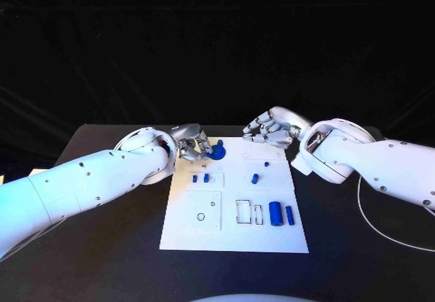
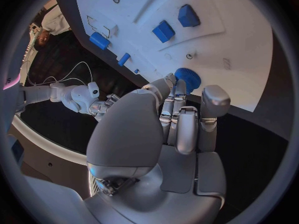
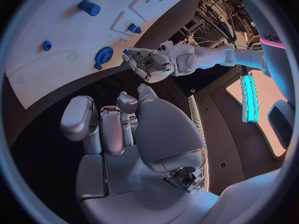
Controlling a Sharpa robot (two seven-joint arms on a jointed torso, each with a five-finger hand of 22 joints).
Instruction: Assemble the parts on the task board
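Blue gear point(image 1: 217, 151) flat on task board point(image 1: 186, 233)

— What is seen behind the black table point(image 1: 109, 264)?

— A black curtain point(image 1: 217, 56), hung in folds, is seen across the whole back.

— And on the table's right side?

— A thin white cable point(image 1: 367, 211) is laid there in a loop.

— Is any light shown?

— A bright cyan strip light point(image 3: 249, 92) is seen in the right wrist view, beside a pale panel point(image 3: 264, 107).
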